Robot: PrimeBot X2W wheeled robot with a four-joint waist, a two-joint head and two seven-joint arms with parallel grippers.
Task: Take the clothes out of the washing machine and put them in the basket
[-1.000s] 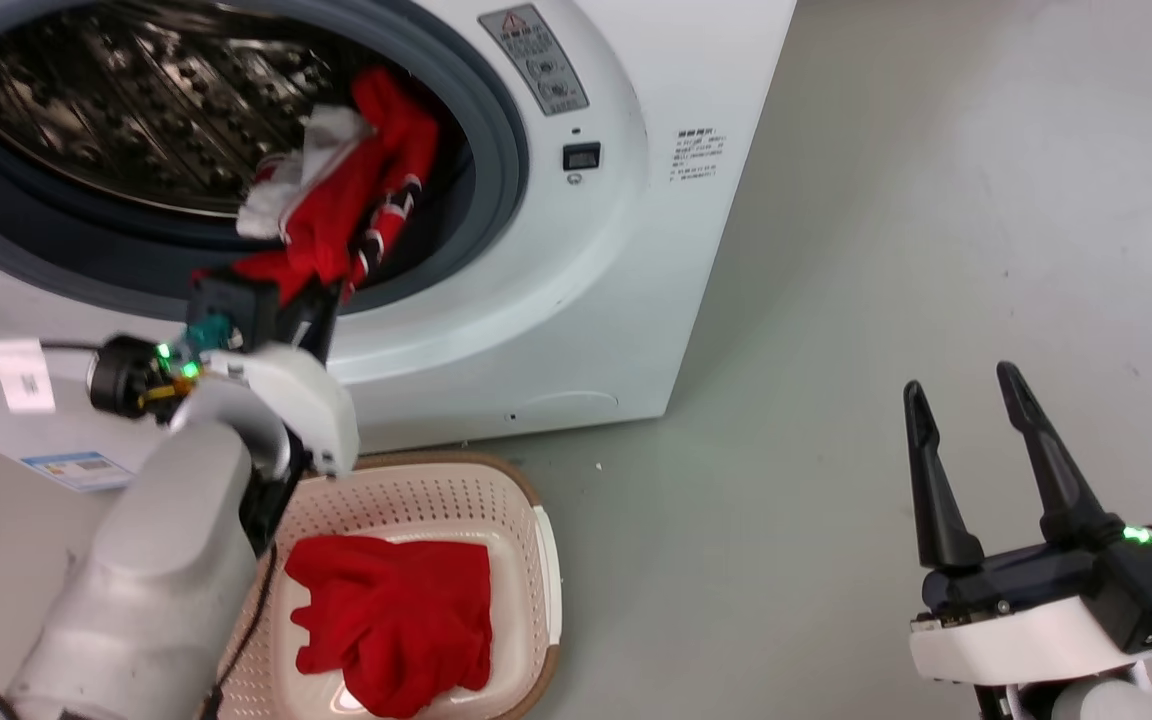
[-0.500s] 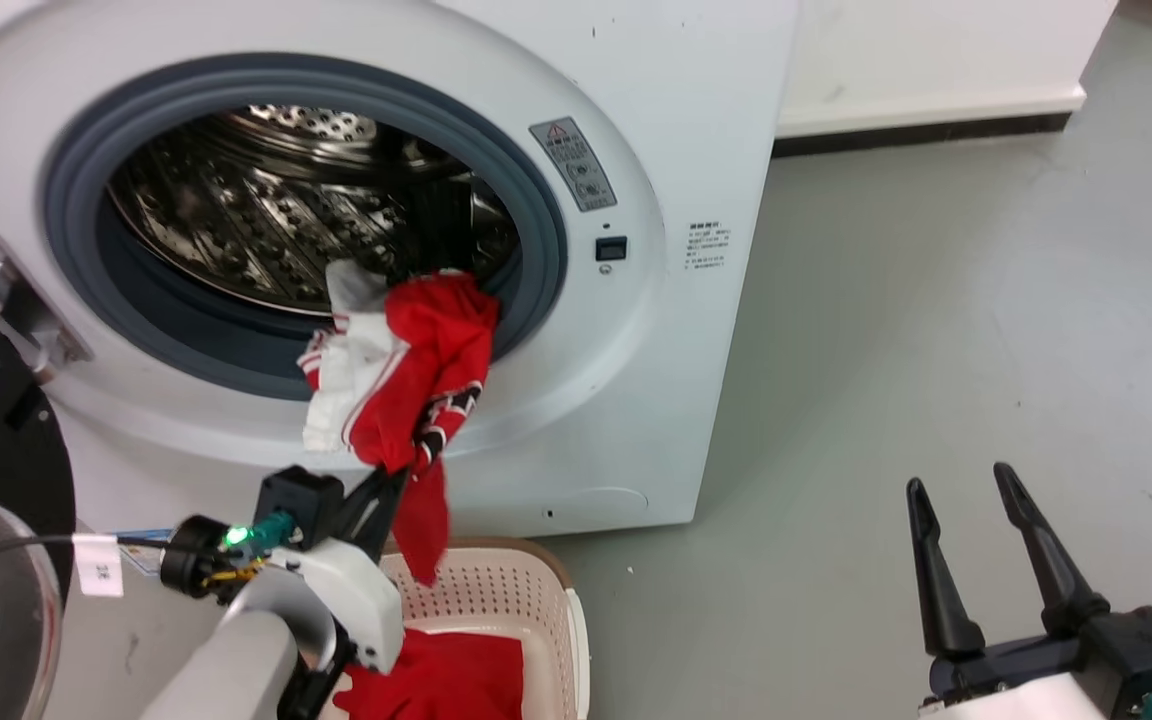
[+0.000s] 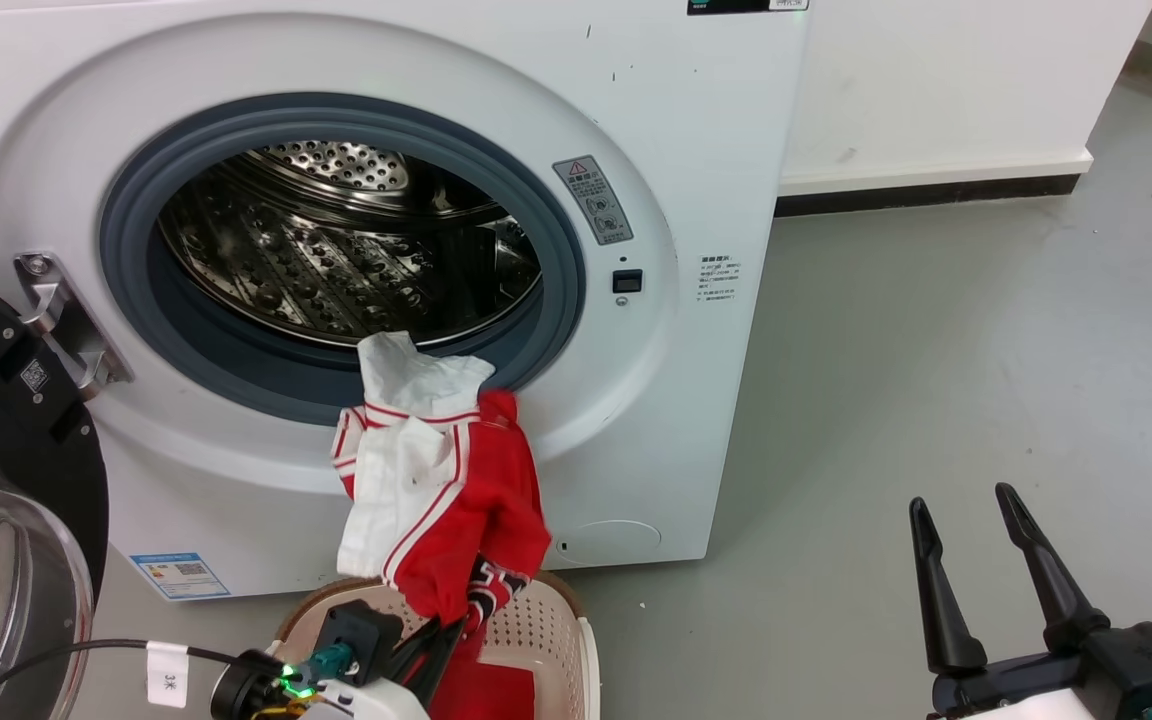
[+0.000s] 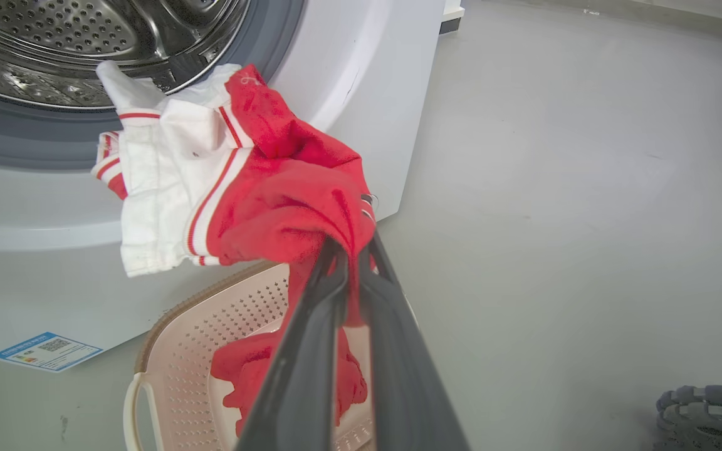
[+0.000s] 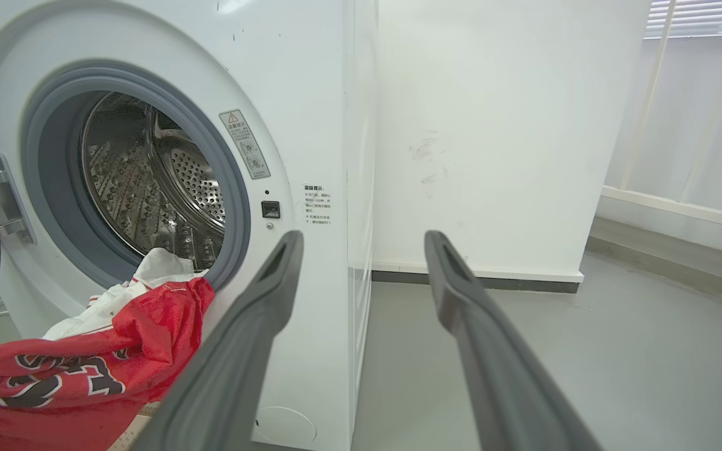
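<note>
The left gripper [image 4: 350, 249] has its tips buried in the jersey [image 4: 273, 207], so the pinch itself is out of sight. At 6 o'clock in the head view, the basket [image 3: 548, 628] is cut by the bottom edge. The plain red garment [image 4: 235, 369] inside is half covered. The door [image 3: 6, 430] runs off at 8 o'clock. The blue label [image 3: 181, 573] has print too small to read.

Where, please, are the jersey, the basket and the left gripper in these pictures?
jersey [image 3: 406, 470], head view: on its hanging white panel.
basket [image 4: 223, 313], left wrist view: on the perforated inner wall.
left gripper [image 4: 353, 250], left wrist view: between the fingertips pinching the jersey.
</note>
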